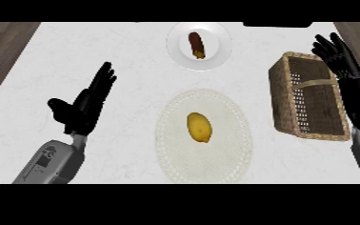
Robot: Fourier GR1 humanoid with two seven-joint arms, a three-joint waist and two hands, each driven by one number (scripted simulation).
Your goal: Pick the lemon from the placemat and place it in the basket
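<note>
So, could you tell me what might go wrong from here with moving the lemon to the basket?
1. The lemon is rounded and lies loose on the placemat, so it may roll away from closing fingers.
2. The right hand, open, sits at the basket's right edge and could knock it when moving.
3. The left hand is open, well left of the lemon; carrying across is a long path.

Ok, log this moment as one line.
lemon on placemat | basket holds nothing | left hand open | right hand open by basket
</note>
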